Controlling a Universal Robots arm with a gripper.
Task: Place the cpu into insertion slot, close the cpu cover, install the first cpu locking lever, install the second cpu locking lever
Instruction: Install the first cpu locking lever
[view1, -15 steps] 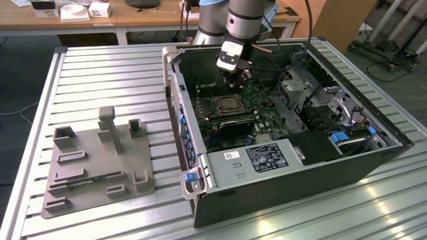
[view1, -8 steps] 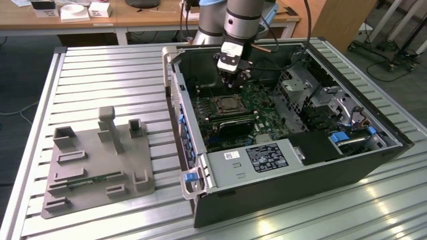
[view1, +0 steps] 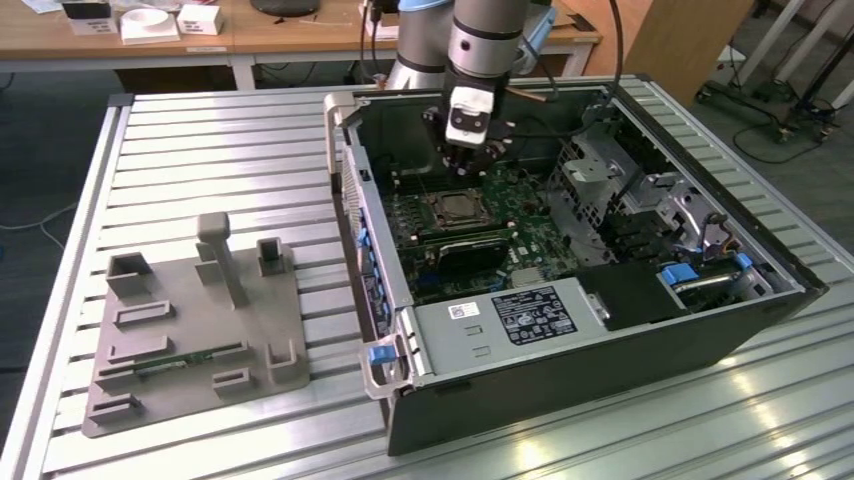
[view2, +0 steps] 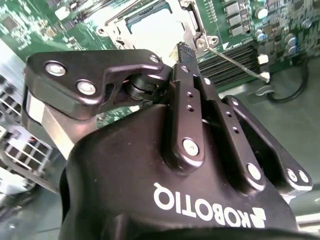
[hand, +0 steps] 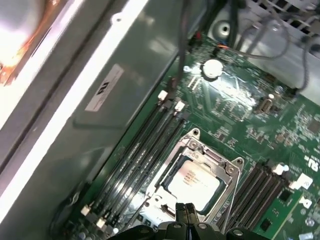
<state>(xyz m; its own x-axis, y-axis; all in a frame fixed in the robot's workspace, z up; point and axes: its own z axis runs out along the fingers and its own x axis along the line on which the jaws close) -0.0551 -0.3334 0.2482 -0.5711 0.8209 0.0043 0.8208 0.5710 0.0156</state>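
Observation:
The cpu (hand: 193, 183) lies flat in its socket on the green motherboard, its silver-grey top showing through the window of the cpu cover (hand: 227, 170). The silvery frame of the cover lies down around the chip. In the second wrist view the cpu (view2: 152, 32) glares bright and a thin wire locking lever (view2: 235, 61) runs out from the socket's corner over the memory slots. My gripper (hand: 186, 211) hovers just above the socket's edge with its fingers pressed together and nothing between them. In the exterior view the gripper (view1: 467, 152) hangs inside the open computer case above the socket (view1: 459, 208).
Black memory slots (hand: 140, 150) flank the socket on both sides. Cables (hand: 260, 35) and a drive cage (view1: 627, 190) crowd the case's far side. A grey box with a white label (view1: 514, 318) sits at the case front. A grey fixture plate (view1: 200, 320) lies on the slatted table.

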